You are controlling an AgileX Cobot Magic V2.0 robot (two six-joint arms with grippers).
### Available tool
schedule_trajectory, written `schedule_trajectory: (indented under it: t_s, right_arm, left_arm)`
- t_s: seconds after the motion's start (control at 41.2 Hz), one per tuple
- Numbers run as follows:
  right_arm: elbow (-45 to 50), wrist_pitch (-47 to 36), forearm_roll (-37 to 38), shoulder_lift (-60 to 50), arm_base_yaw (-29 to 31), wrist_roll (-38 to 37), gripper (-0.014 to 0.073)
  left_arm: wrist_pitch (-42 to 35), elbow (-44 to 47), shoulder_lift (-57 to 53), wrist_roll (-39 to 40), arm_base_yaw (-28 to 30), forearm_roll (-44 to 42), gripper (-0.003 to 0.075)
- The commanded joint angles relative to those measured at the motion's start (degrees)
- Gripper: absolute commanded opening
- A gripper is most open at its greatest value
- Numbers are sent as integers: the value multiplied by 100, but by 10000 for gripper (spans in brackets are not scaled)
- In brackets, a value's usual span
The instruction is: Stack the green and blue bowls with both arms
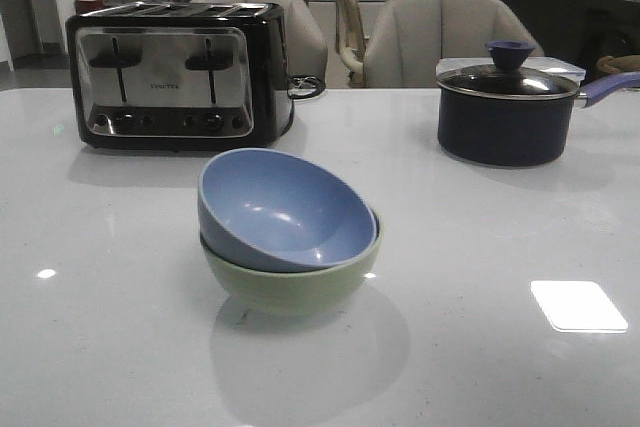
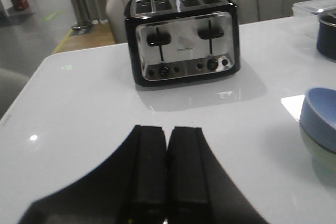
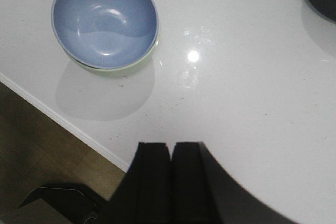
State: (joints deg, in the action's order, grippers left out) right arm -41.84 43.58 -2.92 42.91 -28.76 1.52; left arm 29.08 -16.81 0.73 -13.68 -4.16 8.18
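Note:
The dusty blue bowl [image 1: 283,209] sits tilted inside the pale green bowl [image 1: 300,287] at the middle of the white table. The stack also shows in the right wrist view, the blue bowl [image 3: 105,18] with a thin edge of the green bowl [image 3: 137,63] under it, and at the edge of the left wrist view [image 2: 320,116]. My left gripper [image 2: 167,129] is shut and empty, well away from the bowls. My right gripper [image 3: 171,145] is shut and empty, held near the table's front edge, apart from the stack. Neither arm shows in the front view.
A black and chrome toaster [image 1: 175,75] stands at the back left. A dark navy lidded saucepan [image 1: 510,107] stands at the back right. Chairs stand behind the table. The table's front edge [image 3: 68,121] and brown floor show in the right wrist view.

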Motion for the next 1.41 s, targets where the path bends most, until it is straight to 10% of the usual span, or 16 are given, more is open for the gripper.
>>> schedule_trajectory:
  t_s: [0.0, 0.145, 0.412, 1.382]
  right_arm:
    - [-159, -331, 31, -26, 2, 42, 35]
    - [-159, -304, 31, -26, 2, 42, 35]
    - [-159, -305, 31, -26, 2, 42, 35]
    - [-159, -297, 31, -26, 2, 42, 35]
  left_arm:
    - [-903, 244, -139, 348, 125, -192, 101]
    - [-1595, 870, -232, 1995, 85, -1182, 100]
    - [-3208, 1842, -232, 2013, 96, -1146, 100]
    - [-3192, 1827, -232, 1803, -87, -1116, 100]
